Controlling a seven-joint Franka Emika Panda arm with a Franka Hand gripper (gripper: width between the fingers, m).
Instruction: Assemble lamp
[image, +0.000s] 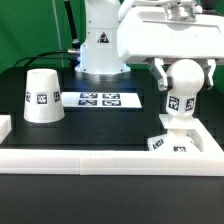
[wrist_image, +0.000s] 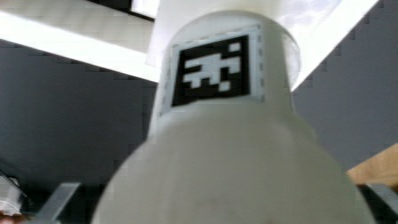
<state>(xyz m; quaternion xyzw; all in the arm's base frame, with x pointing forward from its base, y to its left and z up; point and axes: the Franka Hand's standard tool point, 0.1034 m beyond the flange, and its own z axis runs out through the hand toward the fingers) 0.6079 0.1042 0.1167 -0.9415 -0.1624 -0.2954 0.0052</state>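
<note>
Gripper (image: 183, 76) sits over the table's front corner on the exterior view's right, fingers (image: 159, 70) either side of the bulb (image: 186, 80), pinching its ball head, with both fingers looking pressed against the ball. Bulb is upright, ball head up, and the narrower body below it carries a black-and-white tag (image: 175, 103) facing the camera. Bulb's lower end is right over the base (image: 170, 143), but whether it touches or is seated I cannot tell from this angle. Base has a flared foot with a narrower neck, sits near the front edge on the exterior view's right just behind the rail (image: 100, 158), and shows two tags on its front side. Rail is long and white, runs along the front edge, and a short return goes back at the corner on the exterior view's left. Shade (image: 42, 95) stands wide end down near the edge on the exterior view's left, well apart from bulb and base, three tags showing. Marker board (image: 100, 99) lies flat mid-table toward the far edge, between shade and bulb. Arm (image: 100, 40) rises at the far edge behind the marker board. Table (image: 100, 128) is black. Wrist view: bulb (wrist_image: 214, 150) fills the middle of the frame, white and widening toward the camera, with its tag (wrist_image: 210, 72) on the narrower part. Dark table shows on both sides of it. Fingers are barely in frame, so the grip cannot be judged from here.
</note>
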